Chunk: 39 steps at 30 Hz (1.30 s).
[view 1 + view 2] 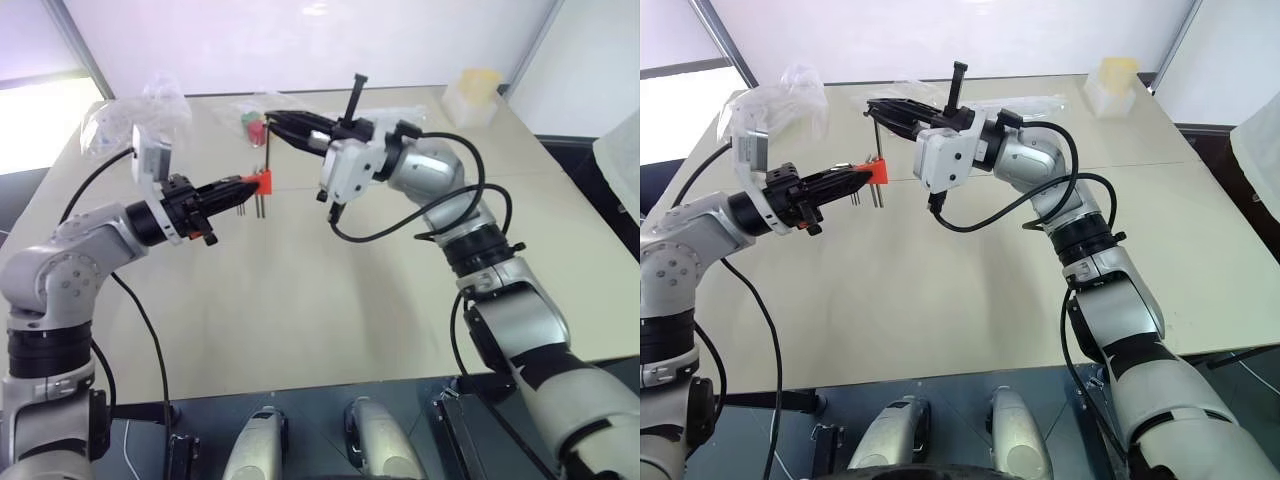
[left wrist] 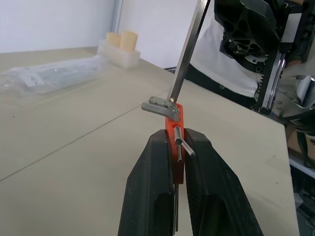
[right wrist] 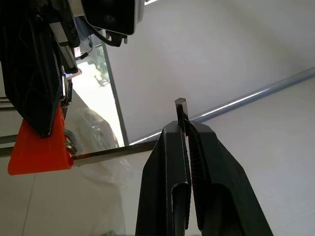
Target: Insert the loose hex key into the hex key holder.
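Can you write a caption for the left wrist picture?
Left gripper pinches the orange-red hex key holder while the loose hex key stands in its top.

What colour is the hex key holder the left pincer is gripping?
Orange-red. The hex key holder shows best in the left wrist view, clamped in the left pincer.

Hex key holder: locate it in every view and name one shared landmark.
Left eye view: hex key holder left of centre, at the left gripper tip.
Right eye view: upper left.
Left wrist view: centre, between the fingers.
Right wrist view: left edge.
Shared landmark: the loose hex key entering it.
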Available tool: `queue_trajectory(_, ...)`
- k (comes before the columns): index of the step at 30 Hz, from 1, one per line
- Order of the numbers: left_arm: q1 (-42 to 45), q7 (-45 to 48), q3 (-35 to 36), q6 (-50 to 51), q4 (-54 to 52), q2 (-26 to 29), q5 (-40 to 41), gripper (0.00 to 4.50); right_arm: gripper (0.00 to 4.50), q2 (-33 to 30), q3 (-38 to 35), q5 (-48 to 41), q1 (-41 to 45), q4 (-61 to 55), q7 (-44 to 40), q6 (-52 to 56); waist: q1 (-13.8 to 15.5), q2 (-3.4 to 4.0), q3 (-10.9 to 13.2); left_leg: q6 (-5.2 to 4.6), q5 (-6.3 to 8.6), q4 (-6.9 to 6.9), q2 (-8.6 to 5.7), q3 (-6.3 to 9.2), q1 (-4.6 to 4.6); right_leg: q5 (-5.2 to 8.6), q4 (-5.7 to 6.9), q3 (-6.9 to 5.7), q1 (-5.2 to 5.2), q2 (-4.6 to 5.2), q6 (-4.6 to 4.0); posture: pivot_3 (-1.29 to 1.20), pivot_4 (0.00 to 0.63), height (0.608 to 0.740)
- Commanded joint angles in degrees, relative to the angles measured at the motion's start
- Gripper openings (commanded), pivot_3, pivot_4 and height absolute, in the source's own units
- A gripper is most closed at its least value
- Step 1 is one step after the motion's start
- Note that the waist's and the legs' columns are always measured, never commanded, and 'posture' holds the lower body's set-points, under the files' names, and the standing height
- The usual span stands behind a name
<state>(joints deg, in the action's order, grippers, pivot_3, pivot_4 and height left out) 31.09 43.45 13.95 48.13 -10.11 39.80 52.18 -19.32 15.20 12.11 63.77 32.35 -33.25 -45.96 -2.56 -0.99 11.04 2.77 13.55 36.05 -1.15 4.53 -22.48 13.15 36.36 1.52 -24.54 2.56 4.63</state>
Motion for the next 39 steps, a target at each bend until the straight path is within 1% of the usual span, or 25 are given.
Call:
queue_trajectory(1, 0.5, 0.1, 2.1, -1.3, -0.9, 0.1, 0.3, 0.00, 0.03, -0.3, -0.9, -1.4, 0.8, -2.4, -0.2, -0.1, 0.0, 0.00, 0.0, 0.00, 0.00, 0.00, 0.00, 0.00, 0.00, 0.00, 0.00, 0.00, 0.00, 0.00, 0.00, 0.00, 0.150, 0.740)
queue_trajectory(16, 1.3, -0.3, 2.2, -1.1, -1.7, 0.0, 0.7, 0.00, 0.03, 0.0, -0.4, -2.2, 0.1, -2.5, -2.4, 1.1, 0.0, 0.00, 0.0, 0.00, 0.00, 0.00, 0.00, 0.00, 0.00, 0.00, 0.00, 0.00, 0.00, 0.00, 0.00, 0.00, 0.150, 0.740)
queue_trajectory(29, 1.1, 0.3, 1.2, -1.1, -3.2, -0.1, 0.7, 0.00, 0.03, 0.4, 0.5, -4.9, 0.8, -2.1, -7.8, 4.0, 0.0, 0.00, 0.0, 0.00, 0.00, 0.01, 0.00, 0.00, 0.00, 0.00, 0.01, 0.00, 0.00, 0.00, 0.00, 0.00, 0.150, 0.740)
queue_trajectory(39, 0.7, 0.3, 1.2, -1.0, -3.6, -0.5, 0.5, 0.00, 0.03, 1.1, 0.4, -6.4, 1.2, -3.1, -9.3, 5.1, 0.0, 0.00, 0.0, 0.00, 0.00, 0.01, 0.00, 0.00, 0.00, 0.00, 0.01, 0.00, 0.00, 0.00, 0.00, 0.00, 0.150, 0.740)
